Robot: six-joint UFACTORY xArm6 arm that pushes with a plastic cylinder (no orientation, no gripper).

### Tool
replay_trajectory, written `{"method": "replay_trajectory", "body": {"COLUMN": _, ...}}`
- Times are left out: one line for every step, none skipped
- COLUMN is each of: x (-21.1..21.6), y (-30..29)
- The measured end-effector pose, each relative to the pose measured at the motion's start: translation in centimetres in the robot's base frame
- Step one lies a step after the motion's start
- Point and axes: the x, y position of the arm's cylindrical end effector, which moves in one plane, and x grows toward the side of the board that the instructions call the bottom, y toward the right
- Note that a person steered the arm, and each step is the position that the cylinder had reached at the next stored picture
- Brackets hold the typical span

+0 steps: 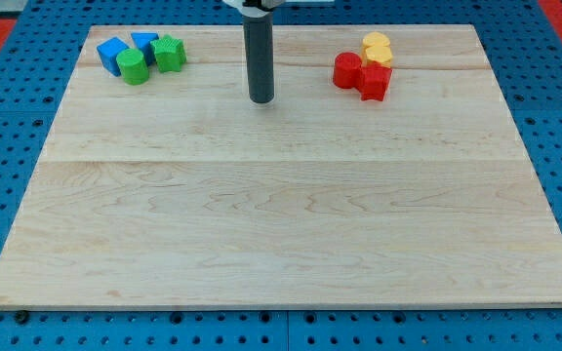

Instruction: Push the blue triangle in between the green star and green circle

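At the board's top left is a tight cluster of blocks. The green circle (133, 67) is at its lower left and the green star (169, 54) at its right. A blue block (145, 42), partly hidden and likely the blue triangle, sits just above the gap between them and touches both. A second blue block (112, 54), cube-like, sits at the cluster's left against the green circle. My tip (261, 100) rests on the board well to the right of the cluster, about a hundred pixels from the green star, touching no block.
At the top right, two red blocks (347, 70) (374, 82) sit together, with two yellow blocks (377, 43) (381, 58) just above them. The wooden board (281, 214) lies on a blue perforated table.
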Motion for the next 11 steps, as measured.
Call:
{"method": "replay_trajectory", "body": {"x": 0.0, "y": 0.0}}
{"method": "replay_trajectory", "body": {"x": 0.0, "y": 0.0}}
{"method": "replay_trajectory", "body": {"x": -0.3, "y": 0.0}}
{"method": "replay_trajectory", "body": {"x": -4.2, "y": -5.7}}
{"method": "replay_trajectory", "body": {"x": -8.6, "y": -2.9}}
{"method": "replay_trajectory", "body": {"x": -14.2, "y": -6.6}}
{"method": "replay_trajectory", "body": {"x": -14.6, "y": -11.2}}
{"method": "replay_trajectory", "body": {"x": -14.5, "y": -14.9}}
{"method": "replay_trajectory", "body": {"x": -13.4, "y": -19.5}}
{"method": "replay_trajectory", "body": {"x": -11.8, "y": -18.7}}
{"method": "replay_trajectory", "body": {"x": -11.8, "y": -17.4}}
